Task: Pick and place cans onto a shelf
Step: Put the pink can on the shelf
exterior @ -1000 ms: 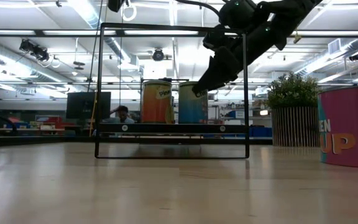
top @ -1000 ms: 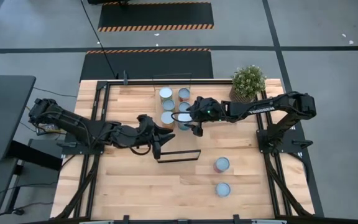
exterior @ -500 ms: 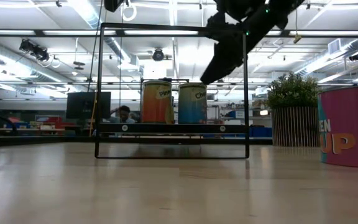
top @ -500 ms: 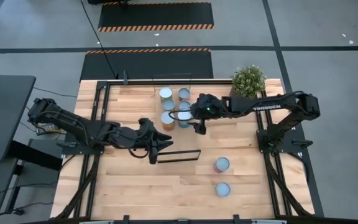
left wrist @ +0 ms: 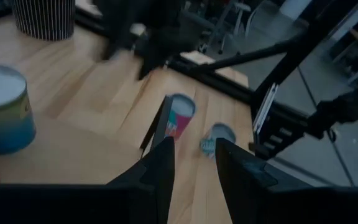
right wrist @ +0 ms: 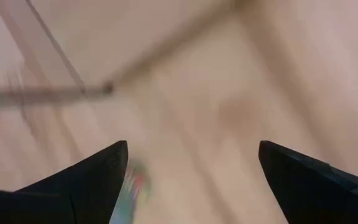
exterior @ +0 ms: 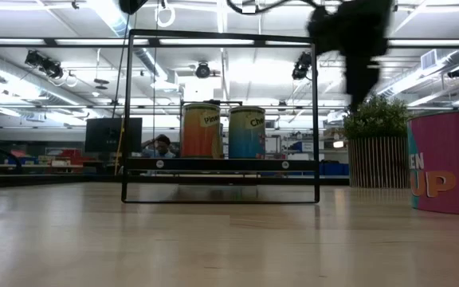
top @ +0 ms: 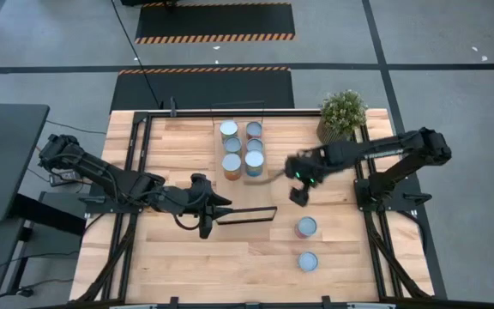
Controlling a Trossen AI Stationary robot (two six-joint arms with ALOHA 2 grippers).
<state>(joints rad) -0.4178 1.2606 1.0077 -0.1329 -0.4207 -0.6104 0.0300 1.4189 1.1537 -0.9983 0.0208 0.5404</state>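
Note:
The shelf (top: 247,196) runs from the table's far edge toward its middle, with black wire frames at both ends. Several cans (top: 243,146) stand on its far half in two rows; the low view shows an orange one (exterior: 202,131) and a blue one (exterior: 248,131). Two more cans stand on the table, one reddish-sided (top: 306,227) and one pale blue (top: 307,260). My right gripper (top: 299,196) is open and empty, above the table between the shelf and the reddish-sided can. My left gripper (top: 206,225) is empty, left of the shelf's near end, its fingers a narrow gap apart (left wrist: 194,146).
A potted green plant (top: 342,113) stands at the far right corner. Black rails (top: 135,172) run along the table's left and right sides. Bare tabletop (top: 230,266) lies near the front edge, left of the two loose cans.
My right gripper has left the cans on the shelf, risen, and swung toward the table's right and near edge, toward the reddish-sided can; it is blurred by the motion. My left gripper has drawn back a little toward the left and near edge, toward the shelf's near end.

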